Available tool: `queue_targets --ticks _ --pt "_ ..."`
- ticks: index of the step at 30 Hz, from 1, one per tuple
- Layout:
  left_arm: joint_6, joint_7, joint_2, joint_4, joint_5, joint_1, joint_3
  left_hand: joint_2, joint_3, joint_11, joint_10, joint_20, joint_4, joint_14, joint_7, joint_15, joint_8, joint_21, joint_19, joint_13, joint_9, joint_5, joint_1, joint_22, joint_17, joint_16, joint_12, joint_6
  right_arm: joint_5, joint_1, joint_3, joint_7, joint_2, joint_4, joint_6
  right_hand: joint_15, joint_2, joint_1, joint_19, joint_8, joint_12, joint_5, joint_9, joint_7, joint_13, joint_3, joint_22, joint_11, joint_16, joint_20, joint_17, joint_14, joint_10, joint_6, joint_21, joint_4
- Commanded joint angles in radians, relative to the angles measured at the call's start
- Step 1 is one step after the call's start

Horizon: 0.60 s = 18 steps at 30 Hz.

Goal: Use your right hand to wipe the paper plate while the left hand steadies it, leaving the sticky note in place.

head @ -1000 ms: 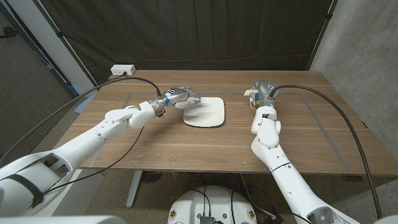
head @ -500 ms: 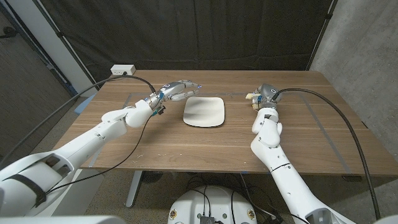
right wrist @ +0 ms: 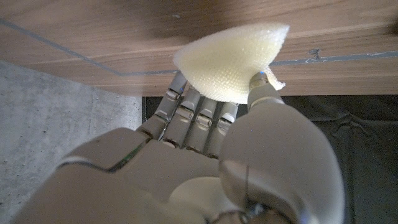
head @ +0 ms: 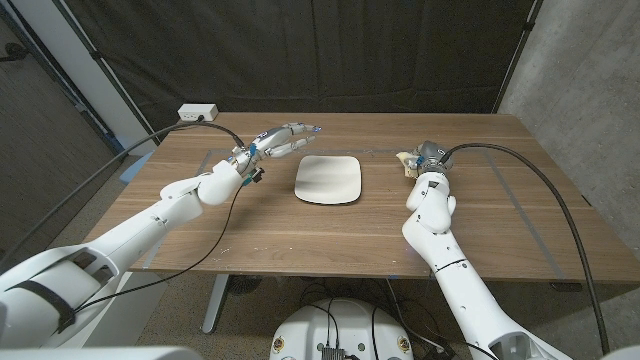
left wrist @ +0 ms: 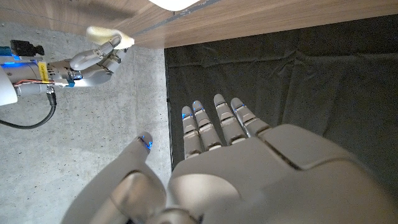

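Holding a pale cloth [right wrist: 231, 62] in right hand [head: 424, 158], left hand [head: 281, 141] open beside plate [head: 329, 180]

I count one paper plate [head: 328, 180] on the desk [head: 300, 225], one pale wiping pad [right wrist: 230, 59], one white box [head: 198, 112] at the desk's far left corner, two hands.

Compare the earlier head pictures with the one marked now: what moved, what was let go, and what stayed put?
The left hand, which hovered near the plate's left edge a second ago, lifted and turned, letting go of nothing; it now hovers open, clear of the plate. The right hand stayed to the right of the plate, holding the pale cloth. The plate did not move.
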Motion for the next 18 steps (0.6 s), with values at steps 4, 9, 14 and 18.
queue_targets --ticks 4,9,14,18 --pt "-0.04 0.001 0.011 0.027 -0.042 -0.009 0.006 -0.003 -0.001 0.003 -0.005 0.003 -0.002 -0.007 0.0 -0.079 0.005 -0.004 0.006 0.003 0.003 0.001 -0.002 0.002 0.004 0.003 0.002 -0.007 -0.016 0.032 -0.025 0.198 -0.022 -0.018 -0.069 -0.084 -0.029 -0.035 -0.069 -0.011 -0.017 0.002 -0.004 -0.039 -0.059 0.004 -0.004 0.012 -0.039 0.016 -0.052 -0.147 -0.254 -0.308 -0.005 -0.01" --pt "-0.057 0.004 0.011 0.046 -0.042 -0.017 0.01 -0.003 -0.002 0.002 -0.008 0.0 -0.002 -0.01 0.002 -0.08 0.006 -0.005 0.006 0.003 0.003 0.001 -0.003 0.002 0.004 0.003 0.003 -0.009 -0.024 0.035 -0.029 0.218 -0.019 -0.026 -0.083 -0.06 -0.045 -0.069 -0.109 -0.009 -0.012 0.007 -0.007 -0.052 -0.09 -0.007 -0.008 0.014 -0.04 0.033 -0.073 -0.235 -0.374 -0.475 -0.027 -0.008" --pt "-0.086 0.01 0.01 0.076 -0.042 -0.03 0.014 -0.003 -0.003 0.002 -0.008 -0.001 -0.001 -0.012 0.002 -0.081 0.007 -0.006 0.006 0.003 0.003 0.0 -0.004 0.003 0.004 0.003 0.004 -0.013 -0.008 0.028 -0.022 0.217 -0.013 -0.043 -0.078 -0.015 -0.057 -0.155 -0.2 -0.003 -0.012 0.006 -0.007 -0.05 -0.112 -0.039 -0.012 0.028 -0.043 0.071 -0.095 -0.369 -0.465 -0.567 -0.081 0.024" --pt "-0.118 0.021 0.008 0.11 -0.041 -0.043 0.017 -0.003 -0.003 0.002 -0.01 -0.003 -0.001 -0.013 0.001 -0.083 0.008 -0.006 0.005 0.003 0.003 0.0 -0.004 0.003 0.004 0.003 0.005 -0.015 0.013 0.009 -0.013 0.146 -0.001 -0.057 -0.052 0.022 -0.053 -0.214 -0.248 -0.004 -0.011 0.003 -0.007 -0.045 -0.121 -0.059 -0.013 0.04 -0.043 0.08 -0.111 -0.455 -0.527 -0.629 -0.118 0.05"
